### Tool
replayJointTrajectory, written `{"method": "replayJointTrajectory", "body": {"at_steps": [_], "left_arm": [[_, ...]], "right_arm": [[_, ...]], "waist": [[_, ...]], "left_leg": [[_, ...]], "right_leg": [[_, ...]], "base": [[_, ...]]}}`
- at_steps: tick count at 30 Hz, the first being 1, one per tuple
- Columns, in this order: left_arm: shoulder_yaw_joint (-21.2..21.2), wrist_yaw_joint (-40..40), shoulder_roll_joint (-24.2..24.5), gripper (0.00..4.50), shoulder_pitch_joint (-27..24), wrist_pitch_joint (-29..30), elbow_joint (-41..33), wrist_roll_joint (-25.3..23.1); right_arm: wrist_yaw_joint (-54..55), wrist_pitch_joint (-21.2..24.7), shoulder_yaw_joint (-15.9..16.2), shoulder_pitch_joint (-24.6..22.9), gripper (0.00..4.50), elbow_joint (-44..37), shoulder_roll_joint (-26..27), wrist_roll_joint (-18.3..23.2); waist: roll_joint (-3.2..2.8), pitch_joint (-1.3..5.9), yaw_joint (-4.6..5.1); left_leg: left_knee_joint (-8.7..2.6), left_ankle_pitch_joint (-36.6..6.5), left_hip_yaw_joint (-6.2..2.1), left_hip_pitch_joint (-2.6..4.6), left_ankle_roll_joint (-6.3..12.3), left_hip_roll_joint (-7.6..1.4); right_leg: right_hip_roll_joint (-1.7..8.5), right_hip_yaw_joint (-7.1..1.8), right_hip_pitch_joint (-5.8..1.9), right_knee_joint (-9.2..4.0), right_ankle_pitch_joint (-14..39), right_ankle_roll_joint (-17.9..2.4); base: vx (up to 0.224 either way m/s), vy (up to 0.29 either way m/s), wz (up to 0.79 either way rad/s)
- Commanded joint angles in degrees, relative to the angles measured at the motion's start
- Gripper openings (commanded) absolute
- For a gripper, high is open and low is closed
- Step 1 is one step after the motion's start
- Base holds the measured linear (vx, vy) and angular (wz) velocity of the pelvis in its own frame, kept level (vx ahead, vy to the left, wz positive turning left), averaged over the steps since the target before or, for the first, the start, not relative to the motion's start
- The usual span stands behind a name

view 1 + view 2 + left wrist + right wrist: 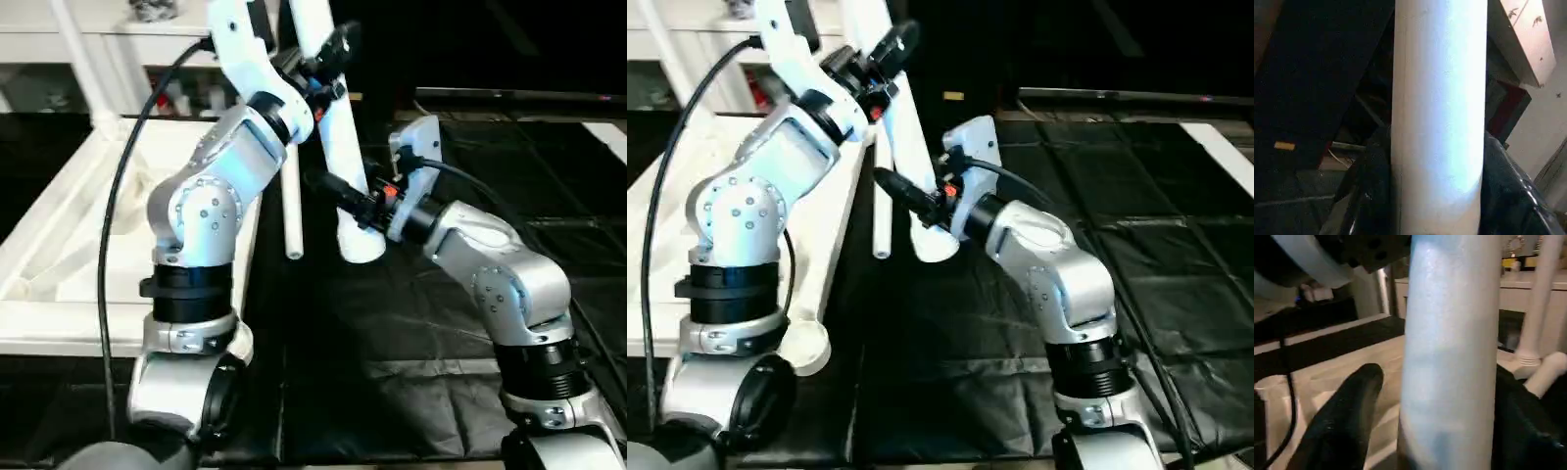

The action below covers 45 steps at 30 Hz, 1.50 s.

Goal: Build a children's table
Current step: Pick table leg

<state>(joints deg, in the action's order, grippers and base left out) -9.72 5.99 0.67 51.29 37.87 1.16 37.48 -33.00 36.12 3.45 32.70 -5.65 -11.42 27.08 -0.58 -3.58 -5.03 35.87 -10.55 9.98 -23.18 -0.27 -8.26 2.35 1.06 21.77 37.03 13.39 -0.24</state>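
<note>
Left eye view: white table leg (338,127) stands near upright over the black mat (411,323), long axis leaning slightly away at the top, wide end down beside the upturned tabletop (59,245). Left gripper (328,54) clamps it high up. Right gripper (338,191) sits low on it, one finger (1347,421) standing clear of the tube. Thinner leg (291,211) lies alongside.

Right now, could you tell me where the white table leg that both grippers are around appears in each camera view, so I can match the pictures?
Left eye view: the leg slants down the upper centre, between both arms.
Right eye view: the same leg stands left of centre.
Left wrist view: it is a broad white column through the middle.
Right wrist view: again a central column.
Shared landmark: the white tabletop, also behind the leg in the right wrist view.
</note>
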Motion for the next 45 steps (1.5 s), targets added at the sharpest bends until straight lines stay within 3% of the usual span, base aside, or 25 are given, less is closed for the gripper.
{"method": "replayJointTrajectory", "body": {"at_steps": [1, 5, 9, 11, 21, 30, 36, 45], "left_arm": [[0.63, 2.14, 1.35, 1.76, 1.09, 0.38, 0.63, -0.24], [1.41, 6.31, 4.12, 1.75, 1.34, 0.50, 1.23, -0.45], [3.16, 12.63, 7.13, 1.75, 2.06, 1.77, 0.84, 0.53], [3.59, 15.79, 8.10, 1.75, 2.59, 2.77, 0.30, 1.96], [4.49, 22.79, 9.41, 1.75, 3.64, 5.70, -2.01, 6.16], [4.19, 24.79, 9.14, 1.75, 4.58, 6.88, -2.53, 8.19], [4.89, 25.38, 9.31, 1.75, 4.42, 7.78, -2.80, 8.68], [5.37, 25.80, 8.79, 1.75, 4.60, 7.81, -3.07, 8.29]], "right_arm": [[-1.21, 2.63, -1.95, 1.97, 3.40, -0.55, -1.53, 1.96], [-5.17, 5.14, -2.37, 3.49, 3.76, 0.30, -5.09, 3.22], [-11.35, 6.98, -1.43, 4.53, 3.78, 1.76, -9.71, 4.37], [-14.44, 8.14, -0.68, 4.90, 3.78, 2.71, -11.91, 5.12], [-19.28, 11.68, -0.21, 5.92, 3.78, 5.62, -12.06, 8.61], [-23.17, 13.83, 0.71, 5.56, 3.78, 5.43, -12.10, 10.79], [-24.00, 13.92, 1.30, 5.29, 3.78, 5.38, -12.32, 10.87], [-25.37, 14.07, 2.58, 4.77, 2.88, 5.27, -13.01, 10.53]], "waist": [[0.07, 4.15, 0.21], [0.26, 4.11, 0.06], [0.26, 4.15, -0.09], [0.43, 4.11, -0.12], [0.71, 4.15, -0.07], [0.86, 3.99, -0.14], [0.79, 4.10, -0.18], [0.86, 4.06, -0.22]], "left_leg": [[-4.06, -5.33, -2.04, 1.81, -0.90, -4.51], [-4.05, -5.67, -1.95, 1.88, -1.10, -4.35], [-3.96, -4.65, -1.90, 1.86, -0.60, -4.47], [-3.82, -4.13, -1.77, 1.79, -0.19, -4.37], [-3.73, -3.55, -1.69, 1.74, 0.75, -4.55], [-3.82, -4.44, -1.68, 1.75, 0.71, -4.56], [-3.75, -3.64, -1.66, 1.77, 0.72, -4.56], [-3.75, -3.94, -1.66, 1.70, 0.60, -4.50]], "right_leg": [[5.65, -2.53, -2.51, -4.19, -2.35, -12.43], [5.64, -2.53, -2.58, -4.31, -0.19, -12.18], [5.73, -2.55, -2.52, -4.15, -0.92, -12.25], [5.83, -2.53, -2.57, -4.12, -1.28, -13.22], [5.88, -2.38, -2.54, -3.94, -0.91, -15.27], [5.88, -2.42, -2.49, -4.24, 1.86, -14.48], [5.90, -2.43, -2.44, -4.12, 0.68, -14.42], [5.92, -2.42, -2.54, -4.24, 1.52, -14.37]], "base": [[0.000, 0.000, 0.00], [0.000, 0.000, 0.00], [0.000, 0.000, 0.00], [0.000, 0.000, 0.00], [0.000, 0.000, 0.00], [0.000, 0.000, 0.00], [0.000, 0.000, 0.00], [0.000, 0.000, 0.00]]}}
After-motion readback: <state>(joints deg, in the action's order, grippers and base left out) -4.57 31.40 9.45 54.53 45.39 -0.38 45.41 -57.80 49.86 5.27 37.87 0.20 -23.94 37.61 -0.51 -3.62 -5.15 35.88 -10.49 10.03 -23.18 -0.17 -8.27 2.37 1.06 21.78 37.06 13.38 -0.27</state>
